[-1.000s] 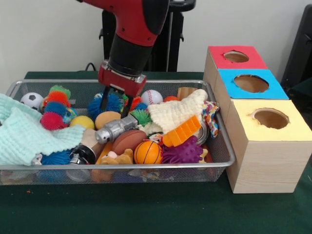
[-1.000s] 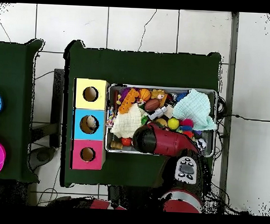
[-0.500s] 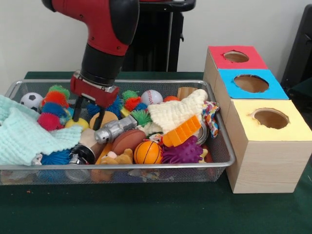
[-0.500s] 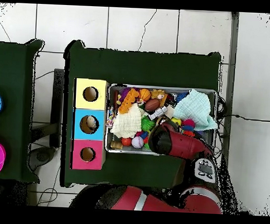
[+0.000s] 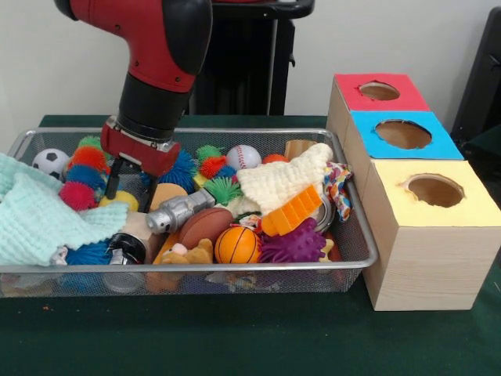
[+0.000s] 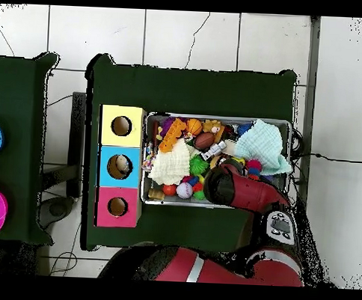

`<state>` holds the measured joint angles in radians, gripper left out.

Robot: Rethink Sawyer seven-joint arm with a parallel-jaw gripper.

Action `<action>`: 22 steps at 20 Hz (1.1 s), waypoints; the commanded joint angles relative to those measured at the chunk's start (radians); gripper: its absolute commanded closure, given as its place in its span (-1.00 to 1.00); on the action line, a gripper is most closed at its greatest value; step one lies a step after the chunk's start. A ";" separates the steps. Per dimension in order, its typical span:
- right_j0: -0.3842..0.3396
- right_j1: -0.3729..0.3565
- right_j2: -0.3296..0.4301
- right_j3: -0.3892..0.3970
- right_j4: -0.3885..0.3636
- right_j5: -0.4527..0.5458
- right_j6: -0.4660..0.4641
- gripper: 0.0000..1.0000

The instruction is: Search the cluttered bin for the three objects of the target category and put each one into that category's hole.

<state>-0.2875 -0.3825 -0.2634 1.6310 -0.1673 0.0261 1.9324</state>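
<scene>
My gripper (image 5: 129, 189) hangs open inside the wire bin (image 5: 356, 235), near its left side. Its two dark fingers (image 5: 112, 180) straddle a small yellow ball (image 5: 122, 199), and I cannot tell whether they touch it. An orange ball (image 5: 167, 193) and a silver toy drill (image 5: 178, 211) lie just right of it. A soccer ball (image 5: 51, 160), baseball (image 5: 243, 157), basketball (image 5: 237, 244) and brown football (image 5: 206, 225) also lie in the bin. In the overhead view the red arm (image 6: 242, 190) hides the gripper.
A box with red (image 5: 379, 91), blue (image 5: 403, 134) and yellow (image 5: 434, 190) holes stands right of the bin. Something pale shows inside the blue hole (image 6: 121, 165). A mint cloth (image 5: 39, 215) drapes over the bin's left end. Spiky balls (image 5: 84, 174), a cream cloth (image 5: 286, 178) and an orange comb-like toy (image 5: 292, 211) crowd the bin.
The gripper has moved left across the bin and dropped lower, from above the blue spiky ball to around the yellow ball. It has stayed open.
</scene>
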 commanded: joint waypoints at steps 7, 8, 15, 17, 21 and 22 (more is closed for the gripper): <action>-0.126 0.123 0.256 -0.067 0.029 0.155 0.043 -1.00; -0.130 0.129 0.261 -0.069 0.033 0.157 0.047 -1.00; -0.018 0.182 0.089 -0.122 -0.004 -0.089 0.111 -1.00; -0.005 0.190 0.073 -0.127 0.007 -0.099 0.120 -1.00; -0.034 0.205 0.117 -0.127 0.027 -0.038 0.119 -1.00; -0.040 0.213 0.127 -0.132 0.038 -0.016 0.121 -1.00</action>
<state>-0.3028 -0.3562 -0.2638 1.6036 -0.1677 0.0302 1.9324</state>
